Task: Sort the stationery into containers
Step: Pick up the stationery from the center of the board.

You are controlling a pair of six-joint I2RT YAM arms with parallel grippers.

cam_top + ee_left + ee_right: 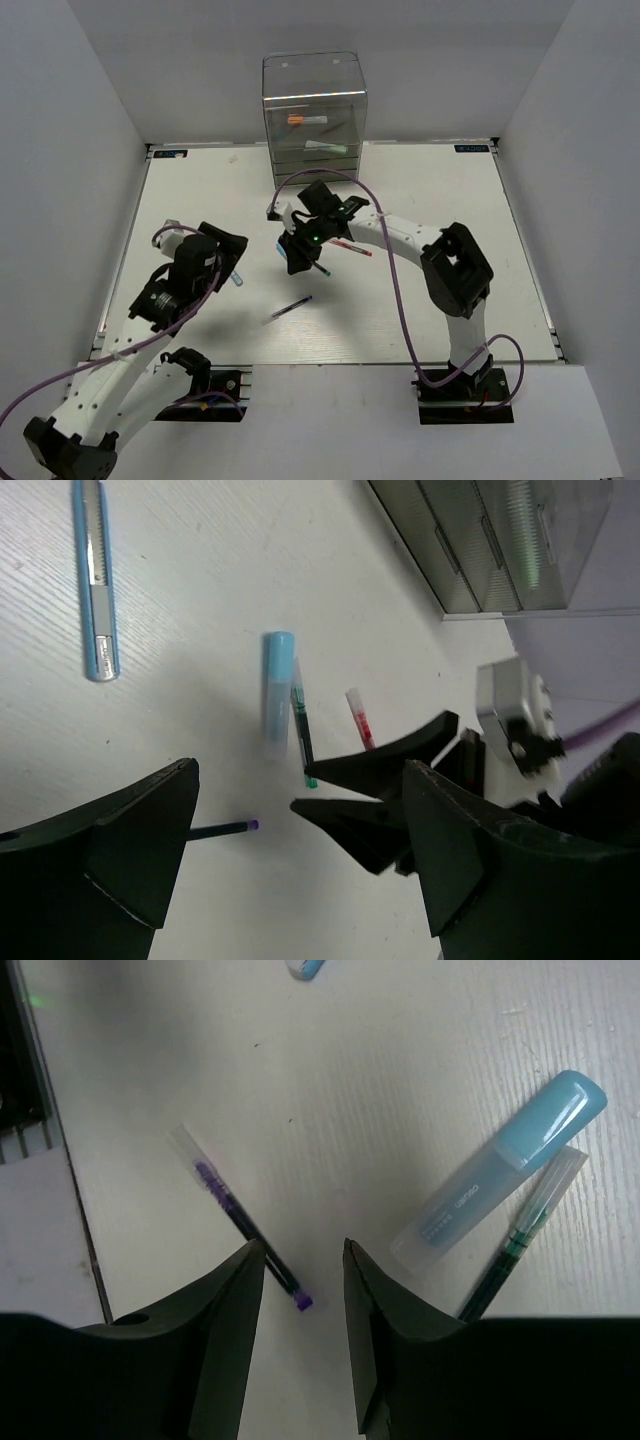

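The clear drawer box (315,110) stands at the back centre, with markers inside its drawers. My right gripper (298,262) hovers open and empty over the table; in the right wrist view (305,1260) a dark purple-tipped pen (245,1222) runs under its left finger. A light-blue marker (500,1165) and a green pen (520,1235) lie just right of it. The purple pen (290,307) and a red pen (352,247) show from above. My left gripper (228,250) is open and empty (300,880), facing the right gripper's fingers (380,780).
A light-blue utility knife (95,580) (238,280) lies apart on the left, near my left gripper. The left wrist view also shows the marker (278,690), green pen (302,730), red pen (360,718) and drawer box (480,540). White walls enclose the table.
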